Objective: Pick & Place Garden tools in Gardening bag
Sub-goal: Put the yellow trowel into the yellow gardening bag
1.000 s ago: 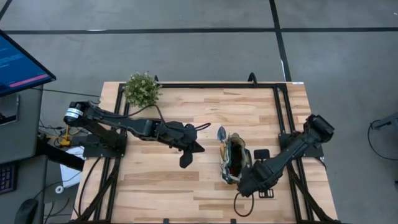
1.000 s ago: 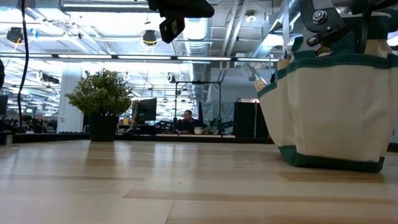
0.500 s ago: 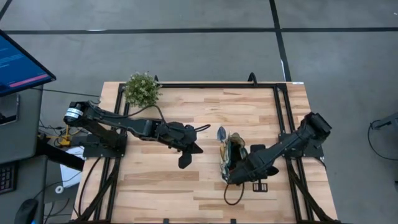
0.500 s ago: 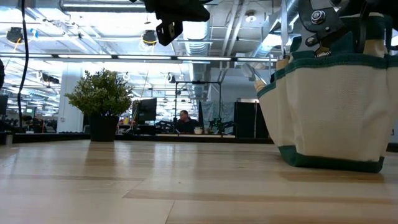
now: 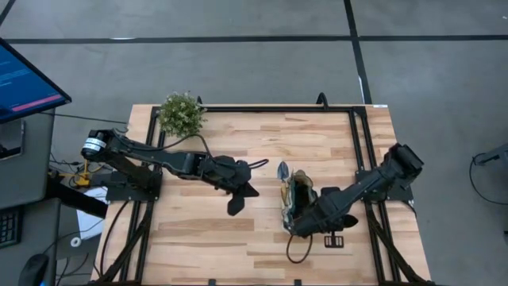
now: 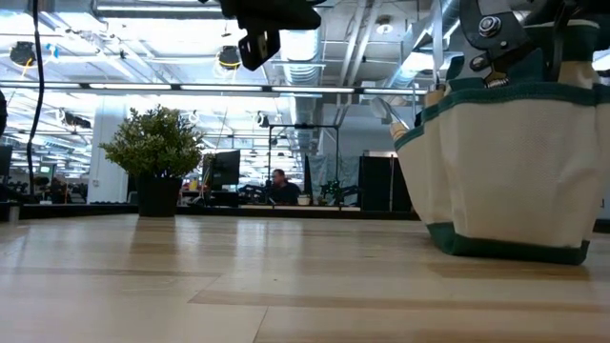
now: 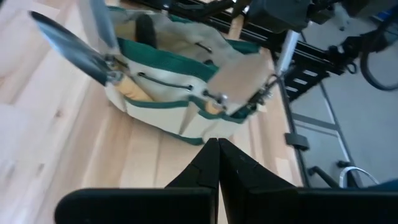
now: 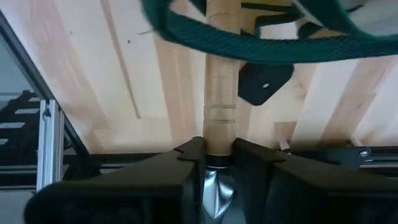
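The beige gardening bag with green trim (image 5: pixel 298 200) stands on the table right of centre; it also shows in the low view (image 6: pixel 515 162) and the left wrist view (image 7: pixel 186 93). A trowel's silver blade (image 5: pixel 282 170) sticks out of its far end. My right gripper (image 5: pixel 296 224) is at the bag's near end, shut on a wooden-handled tool (image 8: pixel 221 81). My left gripper (image 5: pixel 236 203) hangs above the table left of the bag, shut and empty (image 7: pixel 217 163). Shears are clearly in view in the bag; gloves are not. My right gripper pinches the tool between its two fingers (image 8: pixel 190 155) at the head end of the wooden handle (image 8: pixel 219 132), where the metal head (image 8: pixel 217 190) begins. The handle runs on ahead of the fingers, under the bag's green strap (image 8: pixel 249 45). The tool is clear of the table.
A bushy green potted plant (image 5: pixel 181 113) stands at the table's far left corner. A dark plate (image 8: pixel 264 81) lies on the wood beside the bag. A black rail frame (image 5: pixel 361 151) edges the table. Bare wood lies left of the bag.
My right gripper has moved toward the table's left edge, from beside the bag's near right corner to over the bag's near end, and has then kept still. The bag has stayed where it was.
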You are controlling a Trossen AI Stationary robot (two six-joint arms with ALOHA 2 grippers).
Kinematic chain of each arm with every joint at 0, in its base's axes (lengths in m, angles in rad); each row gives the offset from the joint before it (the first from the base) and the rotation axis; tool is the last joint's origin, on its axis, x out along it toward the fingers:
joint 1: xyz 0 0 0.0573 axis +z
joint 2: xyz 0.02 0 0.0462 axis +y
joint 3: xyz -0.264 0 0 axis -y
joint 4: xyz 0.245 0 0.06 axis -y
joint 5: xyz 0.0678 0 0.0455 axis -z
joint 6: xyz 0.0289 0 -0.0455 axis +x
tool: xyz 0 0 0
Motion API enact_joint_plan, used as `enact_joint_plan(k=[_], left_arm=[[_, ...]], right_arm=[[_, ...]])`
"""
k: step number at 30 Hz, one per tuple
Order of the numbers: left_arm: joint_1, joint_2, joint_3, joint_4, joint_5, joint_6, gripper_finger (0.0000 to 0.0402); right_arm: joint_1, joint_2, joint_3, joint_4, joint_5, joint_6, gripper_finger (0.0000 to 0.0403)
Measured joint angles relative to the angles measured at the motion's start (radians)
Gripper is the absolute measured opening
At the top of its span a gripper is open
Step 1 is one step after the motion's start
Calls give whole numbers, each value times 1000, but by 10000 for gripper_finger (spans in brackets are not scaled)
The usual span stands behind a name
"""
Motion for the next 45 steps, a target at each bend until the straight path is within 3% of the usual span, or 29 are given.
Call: enact_joint_plan(k=[12, 30, 40, 45], left_arm=[[-21, 0, 0, -16, 134, -9, 2], [-53, 0, 0, -9, 106, -15, 2], [-53, 0, 0, -6, 106, -31, 2], [-53, 0, 0, 2, 106, -33, 2]], right_arm=[[26, 0, 0, 0, -28, 42, 49], [-164, 0, 0, -1, -148, -96, 50], [-196, -3, -1, 0, -130, -140, 51], [-135, -72, 3, 0, -26, -110, 51]])
